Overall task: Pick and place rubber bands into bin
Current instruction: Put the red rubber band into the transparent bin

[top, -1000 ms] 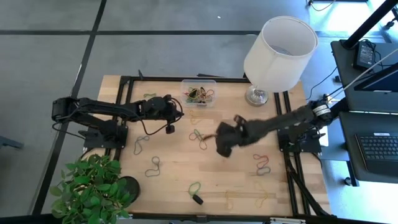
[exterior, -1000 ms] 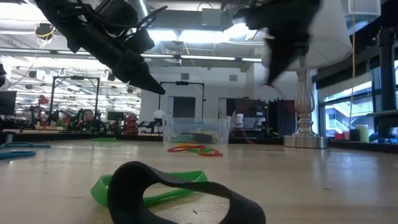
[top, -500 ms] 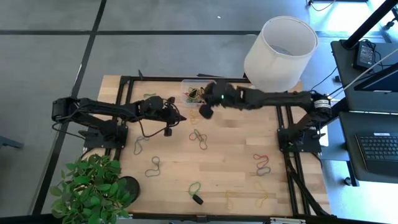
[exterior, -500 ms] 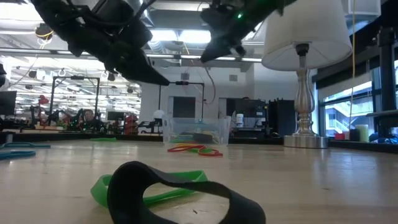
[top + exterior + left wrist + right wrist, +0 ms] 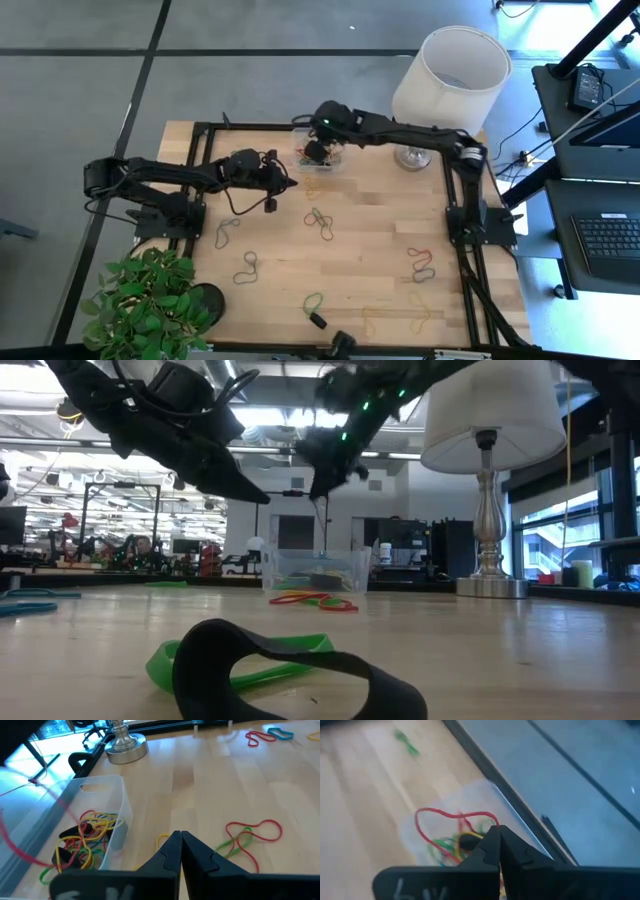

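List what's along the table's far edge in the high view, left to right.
Left gripper → bin, with the right gripper hanging over it → lamp base under the white lampshade.

No legible text, seemingly.

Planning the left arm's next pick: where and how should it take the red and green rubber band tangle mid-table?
Pinch the tangle where its loops cross, coming straight down from above; it lies flat on bare wood, clear of other bands, so side approaches would find no edge to catch.
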You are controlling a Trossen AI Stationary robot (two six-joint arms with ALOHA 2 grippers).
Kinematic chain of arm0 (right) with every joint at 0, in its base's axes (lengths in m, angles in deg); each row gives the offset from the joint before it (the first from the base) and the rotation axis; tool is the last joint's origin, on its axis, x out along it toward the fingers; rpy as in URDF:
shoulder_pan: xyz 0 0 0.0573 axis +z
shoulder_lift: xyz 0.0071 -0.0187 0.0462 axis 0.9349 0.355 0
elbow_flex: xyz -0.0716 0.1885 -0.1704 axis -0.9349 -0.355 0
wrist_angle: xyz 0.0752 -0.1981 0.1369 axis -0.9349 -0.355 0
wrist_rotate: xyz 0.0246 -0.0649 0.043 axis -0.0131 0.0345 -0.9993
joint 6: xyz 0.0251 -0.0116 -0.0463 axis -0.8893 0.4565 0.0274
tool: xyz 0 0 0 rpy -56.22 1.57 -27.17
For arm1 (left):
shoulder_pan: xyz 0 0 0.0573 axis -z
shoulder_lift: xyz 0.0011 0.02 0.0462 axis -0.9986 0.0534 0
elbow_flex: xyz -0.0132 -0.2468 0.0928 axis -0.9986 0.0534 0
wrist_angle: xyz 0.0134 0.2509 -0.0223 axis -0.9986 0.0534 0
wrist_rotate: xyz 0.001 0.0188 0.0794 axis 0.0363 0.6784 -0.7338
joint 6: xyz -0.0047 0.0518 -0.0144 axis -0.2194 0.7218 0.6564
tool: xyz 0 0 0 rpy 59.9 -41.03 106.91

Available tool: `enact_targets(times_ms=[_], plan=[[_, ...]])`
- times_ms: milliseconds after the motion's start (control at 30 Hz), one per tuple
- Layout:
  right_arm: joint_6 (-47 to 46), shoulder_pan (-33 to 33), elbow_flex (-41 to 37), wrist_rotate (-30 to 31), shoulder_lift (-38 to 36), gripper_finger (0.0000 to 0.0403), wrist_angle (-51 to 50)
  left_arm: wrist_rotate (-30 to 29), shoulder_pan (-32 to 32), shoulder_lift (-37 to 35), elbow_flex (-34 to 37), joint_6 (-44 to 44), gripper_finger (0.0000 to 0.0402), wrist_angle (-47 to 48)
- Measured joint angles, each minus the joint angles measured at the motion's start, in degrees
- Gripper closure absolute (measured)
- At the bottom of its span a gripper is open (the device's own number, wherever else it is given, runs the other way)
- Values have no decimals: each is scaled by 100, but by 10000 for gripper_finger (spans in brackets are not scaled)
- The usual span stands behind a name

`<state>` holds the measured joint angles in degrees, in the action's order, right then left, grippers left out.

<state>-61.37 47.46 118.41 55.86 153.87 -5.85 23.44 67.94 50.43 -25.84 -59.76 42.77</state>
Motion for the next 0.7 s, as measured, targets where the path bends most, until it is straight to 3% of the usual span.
enact_targets(times_ms=[333, 700], plan=[[-112, -275, 417, -45, 1187, 401, -261, -2, 2, 0, 0, 43, 396, 109], [-390, -272, 430, -202, 1460, 354, -463, -2, 2, 0, 0, 58, 398, 109]])
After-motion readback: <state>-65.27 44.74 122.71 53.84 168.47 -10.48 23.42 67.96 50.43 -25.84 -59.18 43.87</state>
